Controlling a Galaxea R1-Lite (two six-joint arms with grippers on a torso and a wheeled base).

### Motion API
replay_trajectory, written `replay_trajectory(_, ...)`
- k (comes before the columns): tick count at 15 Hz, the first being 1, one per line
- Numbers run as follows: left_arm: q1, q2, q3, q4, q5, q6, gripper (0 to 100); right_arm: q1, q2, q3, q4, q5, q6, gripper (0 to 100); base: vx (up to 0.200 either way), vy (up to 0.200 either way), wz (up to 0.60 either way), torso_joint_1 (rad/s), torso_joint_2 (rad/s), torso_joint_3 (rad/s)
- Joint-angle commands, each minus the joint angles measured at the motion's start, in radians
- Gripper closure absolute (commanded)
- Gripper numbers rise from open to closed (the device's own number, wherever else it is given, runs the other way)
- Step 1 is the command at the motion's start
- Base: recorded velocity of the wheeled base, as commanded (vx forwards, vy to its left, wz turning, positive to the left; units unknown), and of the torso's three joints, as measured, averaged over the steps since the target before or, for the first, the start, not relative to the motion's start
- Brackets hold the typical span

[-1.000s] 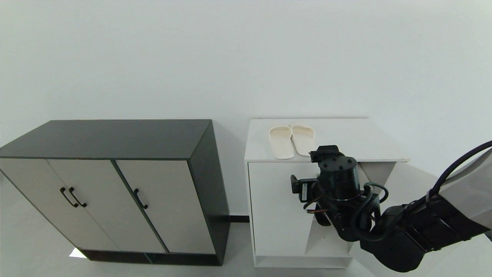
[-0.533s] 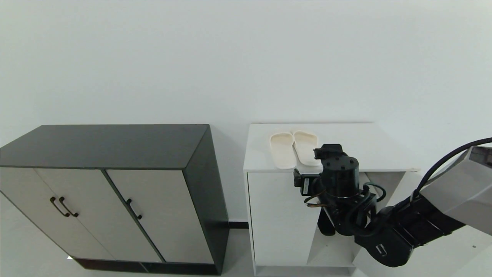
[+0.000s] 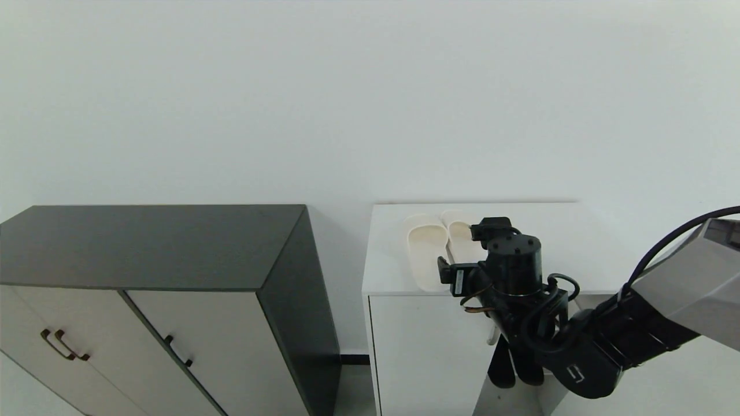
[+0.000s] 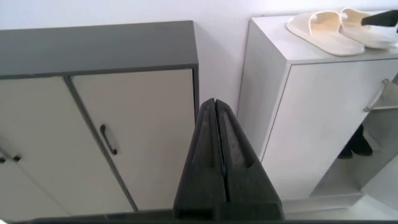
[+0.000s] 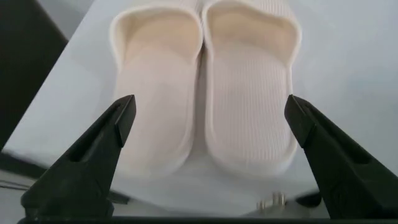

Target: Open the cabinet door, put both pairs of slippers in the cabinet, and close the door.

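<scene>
Right wrist: right hand (image 5: 209,104) spread before slippers (image 5: 239,93). Left wrist: left hand (image 4: 216,107) closed, facing cabinet (image 4: 134,93).

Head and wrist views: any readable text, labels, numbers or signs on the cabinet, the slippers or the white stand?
None readable: the dark cabinet, its doors, the white stand and the cream slippers show plain surfaces with no words, numbers or signs.
</scene>
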Motion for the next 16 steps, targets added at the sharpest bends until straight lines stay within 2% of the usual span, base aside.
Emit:
replay_trajectory(1, 0.0, 0.0, 0.0, 0.0, 0.0, 0.0, 100, -0.011, 0.008, -0.01, 0.009, 0.019, -0.012, 0, 0.0, 0.0, 0.0, 0.0, 0.0, 0.0)
replay_trajectory(8, 0.0, 0.0, 0.0, 0.001, 0.002, -0.001, 100, -0.032, 0.099, -0.088, 0.02, 0.064, -0.027, 0, 0.0, 0.0, 0.0, 0.0, 0.0, 0.0)
replay_trajectory(15, 0.0, 0.0, 0.0, 0.0, 0.002, -0.003, 100, -0.07, 0.224, -0.298, 0.109, 0.071, -0.038, 0, 0.0, 0.0, 0.0, 0.0, 0.0, 0.0)
replay_trajectory(16, 0.0, 0.0, 0.0, 0.0, 0.002, -0.003, 100, -0.072, 0.234, -0.309, 0.112, 0.077, -0.038, 100, 0.0, 0.0, 0.0, 0.0, 0.0, 0.0)
